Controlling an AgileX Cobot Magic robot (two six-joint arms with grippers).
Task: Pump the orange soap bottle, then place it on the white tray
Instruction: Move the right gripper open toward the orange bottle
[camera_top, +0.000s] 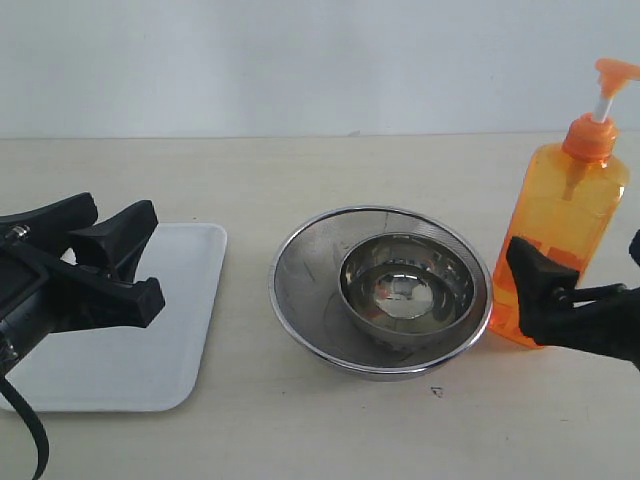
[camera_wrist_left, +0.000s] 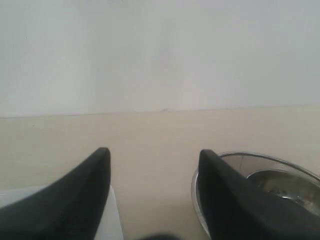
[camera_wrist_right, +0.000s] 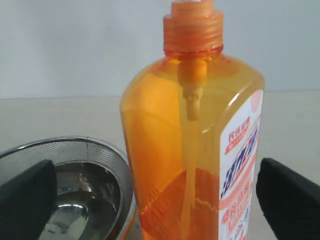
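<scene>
The tall translucent orange soap bottle (camera_top: 562, 235) stands upright at the right edge of the exterior view. Its pump head is raised on the white stem, close to the upper right corner. Its base sits just beside the right rim of the round steel mesh strainer (camera_top: 292, 250); I cannot tell whether the two touch. A smaller steel bowl (camera_top: 405, 285) rests inside the strainer, at the middle of the frame.

The right gripper (camera_top: 575, 255) has its black fingers spread to either side of the bottle's lower body. In the right wrist view a narrow gap shows between the finger (camera_wrist_right: 290, 197) and the red-and-white label, and the other finger is farther off.

The flat white rectangular tray (camera_top: 185, 330) lies at the lower left. The left gripper (camera_top: 125, 225) is above the tray's left part with its fingers apart and nothing between them, and the tray's right part is bare.

A strip of bare beige tabletop (camera_top: 300, 170) separates the tray's right rim from the strainer. More open table runs behind everything to the plain pale wall (camera_top: 300, 60).
</scene>
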